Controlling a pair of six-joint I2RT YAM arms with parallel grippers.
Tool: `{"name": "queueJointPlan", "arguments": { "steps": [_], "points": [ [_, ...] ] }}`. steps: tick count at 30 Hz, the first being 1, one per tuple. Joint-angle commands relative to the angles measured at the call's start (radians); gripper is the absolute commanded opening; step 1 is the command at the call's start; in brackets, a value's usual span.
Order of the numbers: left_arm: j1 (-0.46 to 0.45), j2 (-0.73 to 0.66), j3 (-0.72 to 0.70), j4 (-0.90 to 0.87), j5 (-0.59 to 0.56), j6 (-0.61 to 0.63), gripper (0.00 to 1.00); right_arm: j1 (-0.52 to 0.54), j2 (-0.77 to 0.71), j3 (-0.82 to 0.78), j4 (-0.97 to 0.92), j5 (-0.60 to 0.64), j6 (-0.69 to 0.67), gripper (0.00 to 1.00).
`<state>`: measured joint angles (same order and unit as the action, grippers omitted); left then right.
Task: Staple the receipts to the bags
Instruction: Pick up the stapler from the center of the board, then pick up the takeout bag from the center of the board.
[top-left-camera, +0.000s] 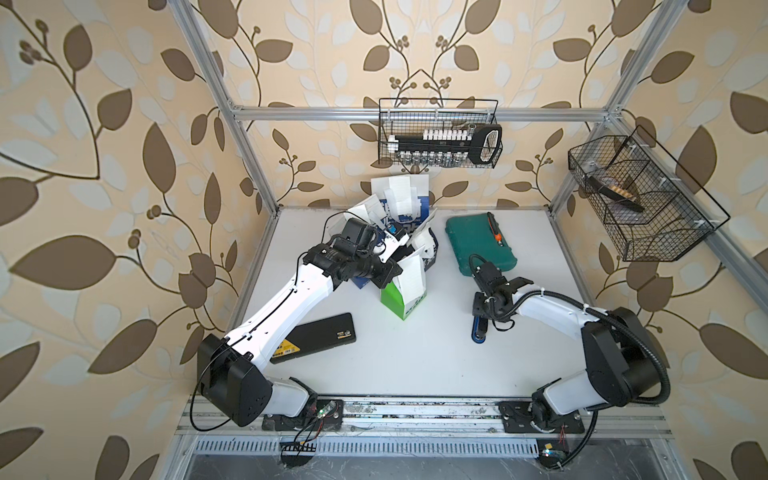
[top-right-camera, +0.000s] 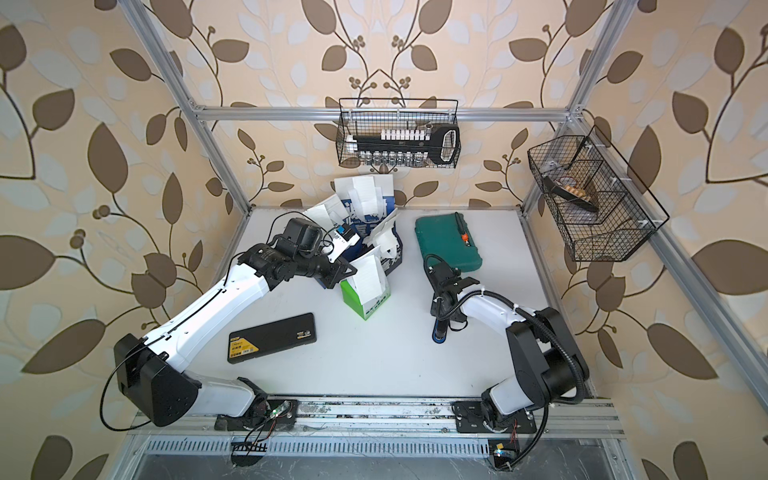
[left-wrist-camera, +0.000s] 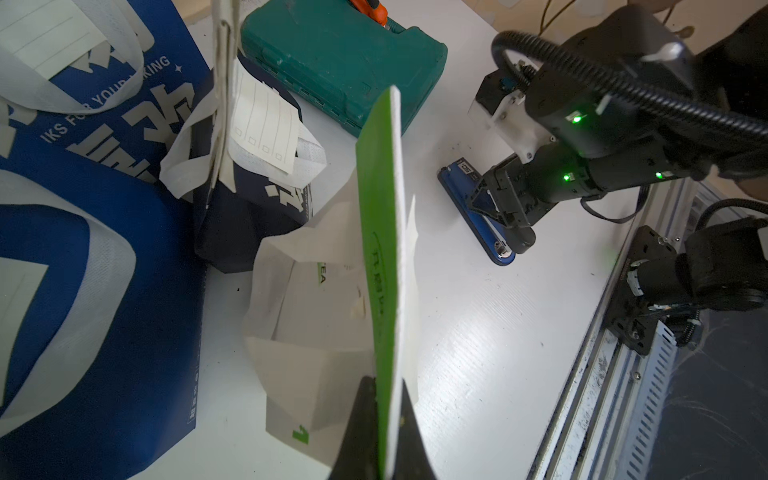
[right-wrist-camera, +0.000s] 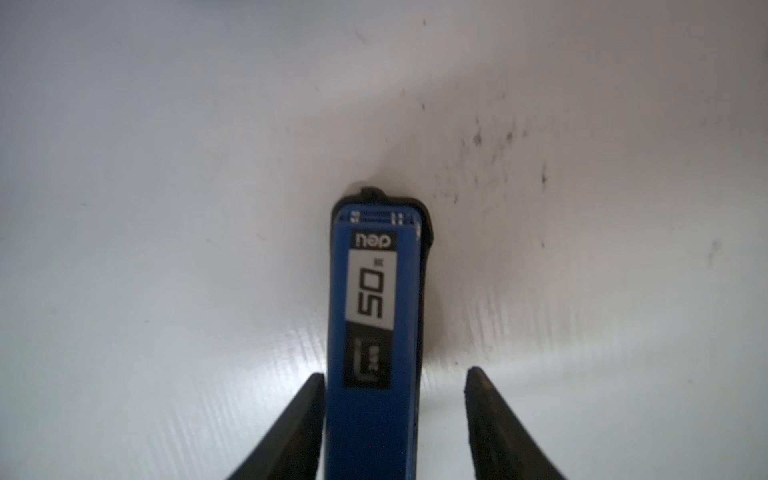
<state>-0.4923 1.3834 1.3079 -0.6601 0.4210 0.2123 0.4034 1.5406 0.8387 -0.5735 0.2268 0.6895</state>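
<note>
Right pincer (right-wrist-camera: 395, 371), jaws apart, astride blue stapler (right-wrist-camera: 376, 316)

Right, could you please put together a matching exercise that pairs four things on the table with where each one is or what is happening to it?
Things:
1. blue stapler
2. white-and-green bag
3. green case
4. black case

States:
A. lies flat beside the left arm
B. edge pinched in the shut left gripper
C. lies between the jaws of the open right gripper
D. has an orange-and-black tool on its lid

Pairs: 1-C, 2-B, 3-D, 4-A.
</note>
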Motion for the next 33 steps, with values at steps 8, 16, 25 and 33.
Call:
{"name": "queueJointPlan", "arguments": {
  "steps": [8, 16, 25, 33],
  "points": [
    [-0.010, -0.024, 0.048, -0.114, 0.083, 0.102, 0.00, -0.014, -0.001, 0.025, 0.036, -0.150, -0.094, 0.02],
    [-0.011, -0.030, 0.002, -0.087, 0.087, 0.101, 0.00, 0.063, -0.315, 0.210, 0.273, -0.209, -0.245, 0.00],
    [-0.011, -0.023, 0.009, -0.069, 0.104, 0.071, 0.00, 0.200, -0.263, 0.383, 0.644, -0.126, -0.145, 0.00],
    [-0.011, -0.028, 0.004, -0.023, 0.127, 0.015, 0.00, 0.260, -0.170, 0.441, 0.728, -0.119, -0.136, 0.00]
  ]
}}
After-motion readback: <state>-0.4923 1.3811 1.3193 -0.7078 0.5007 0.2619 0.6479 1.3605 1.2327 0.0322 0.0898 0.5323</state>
